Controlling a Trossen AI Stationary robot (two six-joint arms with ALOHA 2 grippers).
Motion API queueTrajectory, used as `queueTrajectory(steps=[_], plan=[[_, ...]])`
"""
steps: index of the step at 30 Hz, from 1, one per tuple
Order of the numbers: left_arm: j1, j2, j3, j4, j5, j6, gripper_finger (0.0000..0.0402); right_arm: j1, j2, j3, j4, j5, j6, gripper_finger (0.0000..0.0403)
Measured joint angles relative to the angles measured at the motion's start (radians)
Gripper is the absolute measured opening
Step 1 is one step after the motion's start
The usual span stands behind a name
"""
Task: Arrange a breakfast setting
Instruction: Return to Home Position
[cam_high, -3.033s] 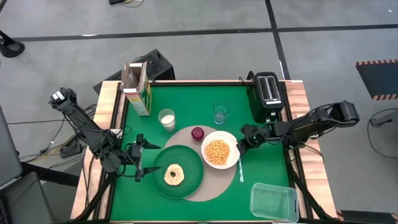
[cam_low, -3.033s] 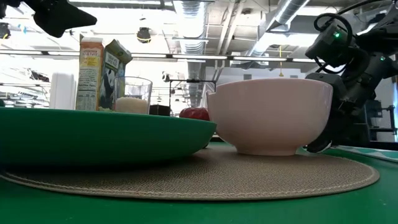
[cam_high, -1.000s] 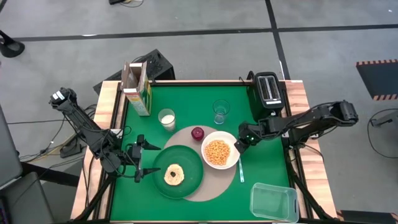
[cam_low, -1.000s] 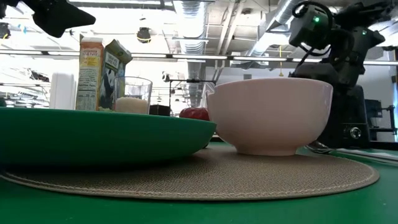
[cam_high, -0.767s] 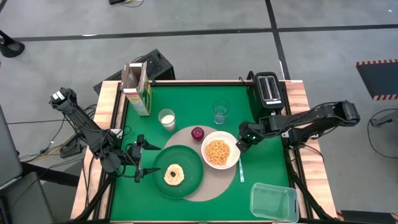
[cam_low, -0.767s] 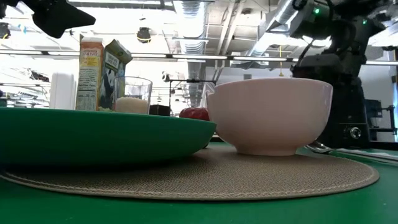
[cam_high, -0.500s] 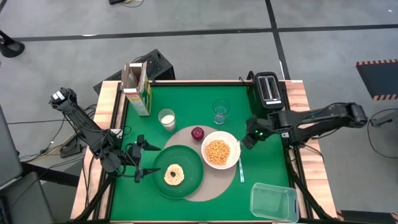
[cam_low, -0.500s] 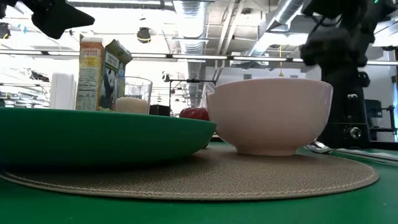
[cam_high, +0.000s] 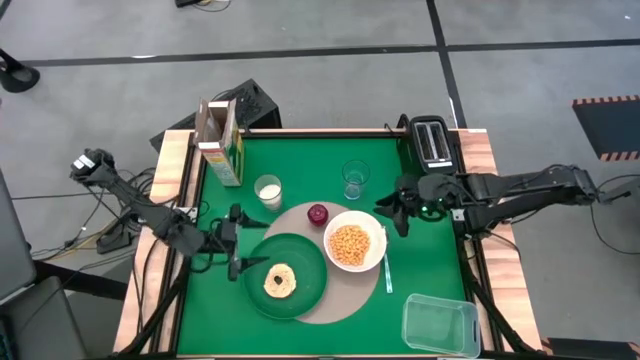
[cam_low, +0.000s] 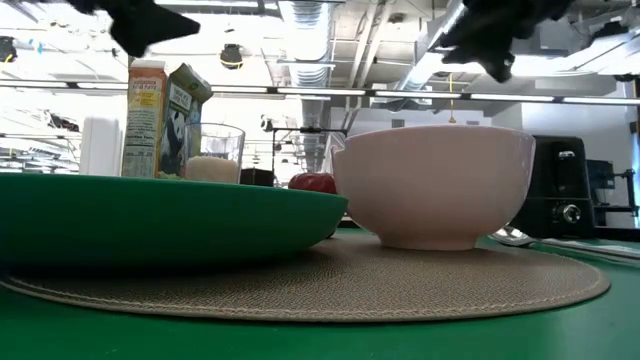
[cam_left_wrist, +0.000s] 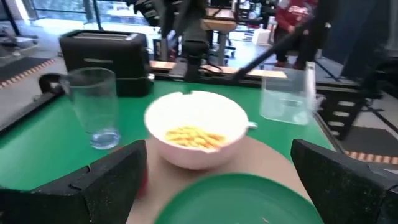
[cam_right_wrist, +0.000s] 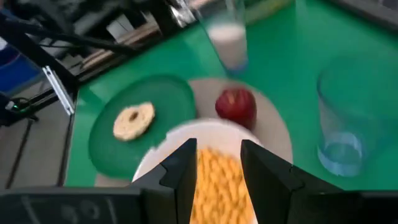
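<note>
The round tan mat lies mid-table. On it stand the dark-green plate with a bagel, the white bowl of cereal and a red apple. The metal spoon lies flat at the mat's right edge, beside the bowl. The clear glass stands beyond the mat, and the cereal box stands at the far left. My left gripper is open and empty, just left of the plate. My right gripper is open and empty in the air, right of the bowl.
A glass of milk stands left of the apple. A black toaster stands at the far right corner. A clear plastic tub sits at the near right corner. Bare green table shows along the near edge and between the glass and the toaster.
My right gripper has risen and gone toward the table's far edge, away from the spoon, which stays flat beside the bowl. My left gripper has gone a little toward the table's far edge.
</note>
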Motion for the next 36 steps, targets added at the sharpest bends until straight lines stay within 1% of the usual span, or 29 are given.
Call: queueTrajectory(steps=[2, 5, 11, 15, 18, 20, 22, 23, 26, 29, 32, 34, 36], plan=[[0.084, 0.0, 0.0, 0.013, 0.083, 0.018, 0.0379, -0.003, 0.019, 0.0, 0.05, 0.006, -0.063, 0.0155], [0.206, 0.0, 0.0, 0.015, 0.214, 0.037, 0.0359, -0.011, 0.04, 0.0, 0.105, 0.007, -0.142, 0.0155], [0.413, -0.002, 0.0, 0.034, 0.365, 0.129, 0.0293, -0.062, 0.056, -0.002, 0.182, -0.005, -0.291, 0.0149], [0.51, -0.003, 0.0, 0.05, 0.427, 0.201, 0.0232, -0.137, 0.035, -0.002, 0.207, -0.087, -0.383, 0.0124], [0.573, -0.004, 0.0, 0.048, 0.451, 0.249, 0.0173, -0.21, 0.023, -0.001, 0.213, -0.127, -0.43, 0.0094], [0.613, -0.01, 0.0, 0.038, 0.519, 0.263, 0.0131, -0.261, 0.026, -0.001, 0.205, -0.138, -0.431, 0.0072], [0.64, -0.011, 0.0, 0.031, 0.6, 0.269, 0.0094, -0.311, 0.033, -0.001, 0.199, -0.18, -0.416, 0.0052], [0.65, -0.011, 0.0, 0.017, 0.622, 0.269, 0.0077, -0.332, 0.034, -0.001, 0.188, -0.216, -0.405, 0.0042], [0.681, -0.037, 0.0, -0.015, 0.634, 0.294, 0.0034, -0.374, 0.026, -0.001, 0.131, -0.295, -0.401, 0.002], [0.72, -0.118, 0.0, -0.052, 0.638, 0.297, 0.0006, -0.389, -0.017, -0.003, 0.076, -0.301, -0.407, 0.0019], [0.746, -0.235, -0.012, -0.074, 0.64, 0.306, 0.0007, -0.389, -0.079, -0.034, 0.085, -0.301, -0.407, 0.003], [0.759, -0.318, -0.04, -0.08, 0.641, 0.304, 0.0008, -0.389, -0.12, -0.06, 0.091, -0.301, -0.401, 0.0042], [0.769, -0.396, -0.073, -0.082, 0.641, 0.292, 0.0008, -0.389, -0.161, -0.091, 0.097, -0.303, -0.394, 0.0045]])
